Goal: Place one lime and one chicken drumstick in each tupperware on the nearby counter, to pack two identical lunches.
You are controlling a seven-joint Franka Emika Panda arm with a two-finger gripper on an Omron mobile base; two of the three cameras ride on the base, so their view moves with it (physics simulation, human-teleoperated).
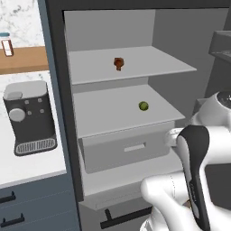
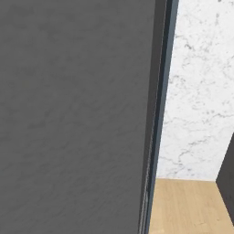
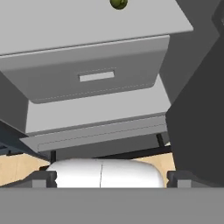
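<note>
An open fridge stands in front of me. A small orange-brown chicken drumstick [image 1: 118, 63] lies on its upper grey shelf. One green lime [image 1: 143, 106] sits on the shelf below, and it also shows at the top edge of the hand view [image 3: 118, 3]. My gripper [image 3: 111, 179] is open and empty, out in front of the fridge and facing down towards the lime's shelf. The white counter [image 1: 27, 169] runs along the left of the fridge. The tupperware is out of view.
A grey drawer [image 1: 126, 149] with a slot handle sits under the lime's shelf. A dark coffee machine [image 1: 29, 117] stands on the counter, under a wooden shelf [image 1: 22, 58] holding a jar [image 1: 6, 45]. The grey fridge door [image 2: 73, 114] stands close on the right.
</note>
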